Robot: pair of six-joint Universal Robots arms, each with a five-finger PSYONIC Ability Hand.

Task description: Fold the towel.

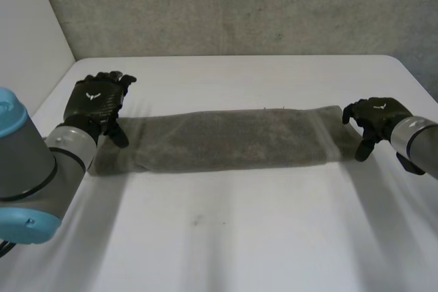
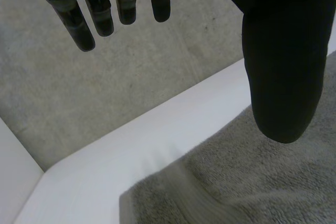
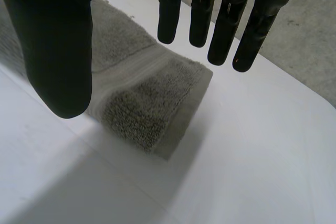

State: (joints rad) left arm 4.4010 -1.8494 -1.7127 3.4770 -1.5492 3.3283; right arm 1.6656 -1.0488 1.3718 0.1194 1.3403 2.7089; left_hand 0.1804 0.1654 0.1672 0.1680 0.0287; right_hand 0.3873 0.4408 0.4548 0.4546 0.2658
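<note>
a white table [image 1: 226, 237] bears a long folded grey towel [image 1: 226, 140] lying flat.

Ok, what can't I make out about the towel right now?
Head view: the left hand covers part of the towel's left end.
Left wrist view: the picture's edge cuts off most of the towel.
Right wrist view: the right hand hides part of the towel's end.

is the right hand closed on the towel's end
No, the right hand has its fingers straight and apart from the thumb, and the towel end lies below them unpinched.
</note>
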